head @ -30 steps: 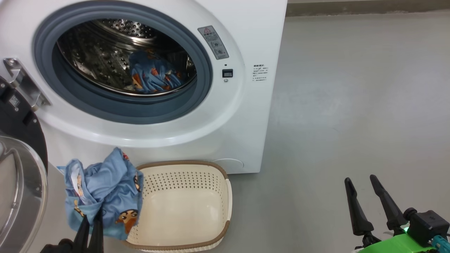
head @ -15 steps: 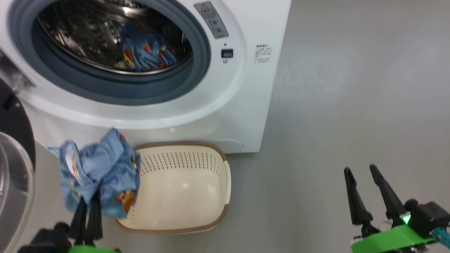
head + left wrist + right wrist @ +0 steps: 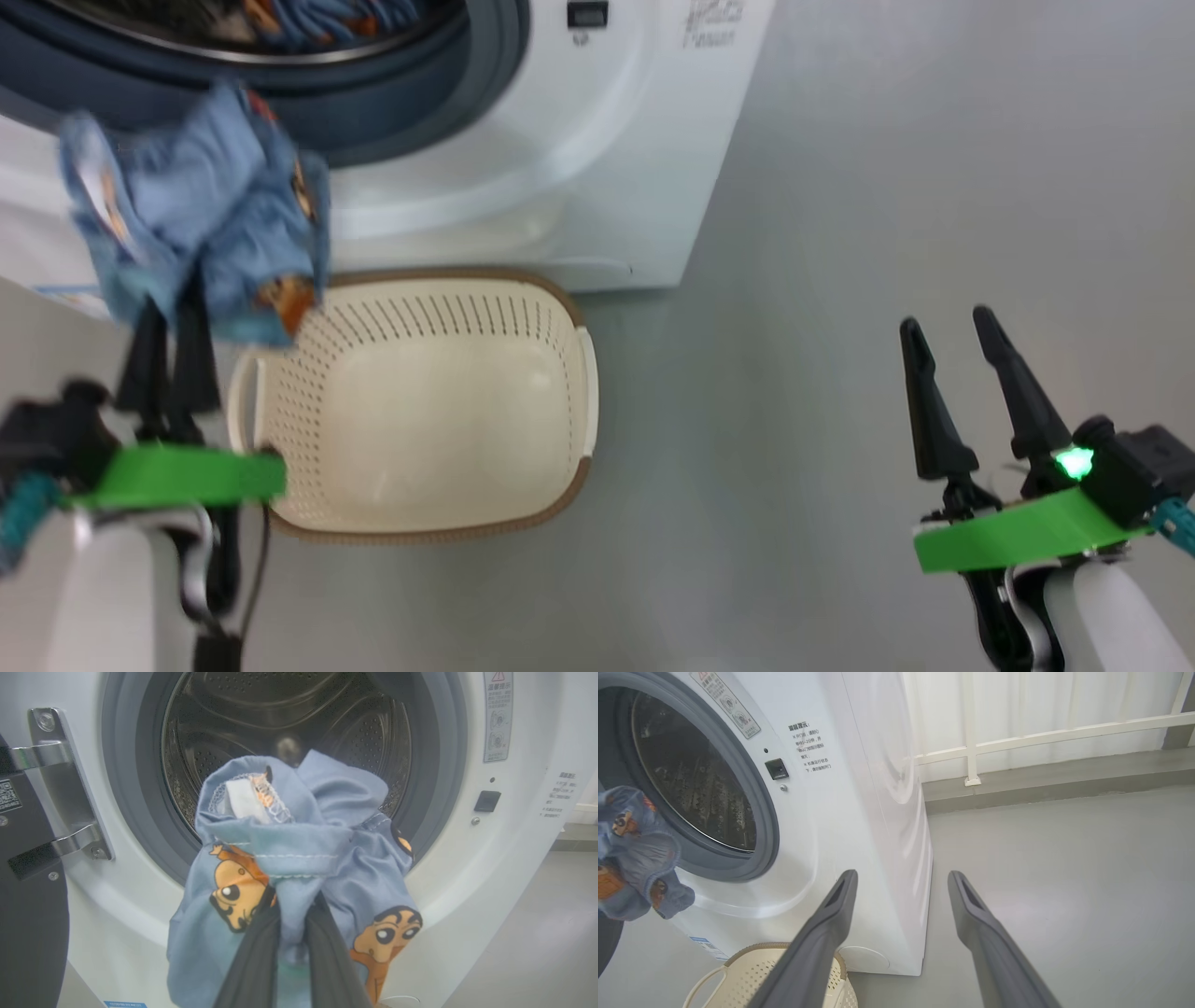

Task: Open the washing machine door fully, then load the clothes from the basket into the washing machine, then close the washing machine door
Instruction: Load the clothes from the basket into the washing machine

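Note:
My left gripper point(image 3: 171, 303) is shut on a bunched light blue garment point(image 3: 196, 224) printed with orange-brown figures, held above the basket's far left corner, in front of the lower grey gasket point(image 3: 420, 84). In the left wrist view the garment point(image 3: 299, 858) hangs in front of the open steel drum point(image 3: 289, 728), pinched between my fingers point(image 3: 252, 956). Another blue garment point(image 3: 317, 14) lies inside the drum. The cream basket point(image 3: 560, 308) stands on the floor against the washing machine point(image 3: 607, 140), nothing showing in it. The door's black rim point(image 3: 28, 914) stands swung open at the left. My right gripper point(image 3: 946, 322) hangs open over the floor.
Grey floor point(image 3: 840, 233) spreads to the right of the machine. In the right wrist view my open right gripper point(image 3: 902, 875) points past the machine's front corner point(image 3: 878, 812) toward a white railing point(image 3: 1017, 737) and a low kerb. The steel door hinge point(image 3: 60, 788) sits left of the opening.
The head camera has tilted down, so the machine slid up the picture. My left gripper has carried the garment from beside the basket toward the drum opening. The right gripper has moved a little.

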Robot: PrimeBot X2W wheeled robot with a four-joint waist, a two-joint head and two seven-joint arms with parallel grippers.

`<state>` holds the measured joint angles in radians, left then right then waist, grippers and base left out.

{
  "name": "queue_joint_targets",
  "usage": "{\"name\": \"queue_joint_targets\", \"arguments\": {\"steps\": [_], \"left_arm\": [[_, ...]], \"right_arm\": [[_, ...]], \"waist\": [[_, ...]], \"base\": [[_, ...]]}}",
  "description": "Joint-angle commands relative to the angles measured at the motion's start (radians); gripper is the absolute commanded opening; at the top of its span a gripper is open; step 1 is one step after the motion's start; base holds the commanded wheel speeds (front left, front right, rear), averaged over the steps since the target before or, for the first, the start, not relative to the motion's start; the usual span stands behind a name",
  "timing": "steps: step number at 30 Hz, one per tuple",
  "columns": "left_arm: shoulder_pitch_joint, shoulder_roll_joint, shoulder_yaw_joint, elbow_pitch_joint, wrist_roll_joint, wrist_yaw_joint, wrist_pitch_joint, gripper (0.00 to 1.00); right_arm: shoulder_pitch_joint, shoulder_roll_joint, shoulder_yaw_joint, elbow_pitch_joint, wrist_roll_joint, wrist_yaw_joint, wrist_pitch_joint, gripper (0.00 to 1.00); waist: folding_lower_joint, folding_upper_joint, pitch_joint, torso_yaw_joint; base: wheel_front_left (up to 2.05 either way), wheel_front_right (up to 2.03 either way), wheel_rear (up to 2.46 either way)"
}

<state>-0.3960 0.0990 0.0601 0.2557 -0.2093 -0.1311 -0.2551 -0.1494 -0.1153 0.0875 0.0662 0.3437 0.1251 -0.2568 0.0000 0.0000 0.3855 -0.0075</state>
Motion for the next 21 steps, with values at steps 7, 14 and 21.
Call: {"name": "queue_joint_targets", "arguments": {"steps": [7,14,21], "left_arm": [[-0.259,0.083,0.04,0.09,-0.028,0.0,-0.007,0.0],[-0.472,0.134,0.036,0.228,-0.035,0.0,-0.007,0.0],[-0.672,0.176,0.013,0.448,-0.029,0.0,-0.007,0.0]], "right_arm": [[-0.09,0.009,0.034,-0.031,-0.002,0.006,-0.005,1.0],[-0.135,0.02,0.045,-0.034,0.002,0.006,-0.005,1.0],[-0.162,0.034,0.069,-0.03,0.005,0.006,-0.005,1.0]], "waist": [[0.0,0.0,0.188,-0.032],[0.0,0.0,0.251,-0.051],[0.0,0.0,0.3,-0.085]], "base": [[0.0,0.0,0.0],[0.0,0.0,0.0],[0.0,0.0,0.0]]}}
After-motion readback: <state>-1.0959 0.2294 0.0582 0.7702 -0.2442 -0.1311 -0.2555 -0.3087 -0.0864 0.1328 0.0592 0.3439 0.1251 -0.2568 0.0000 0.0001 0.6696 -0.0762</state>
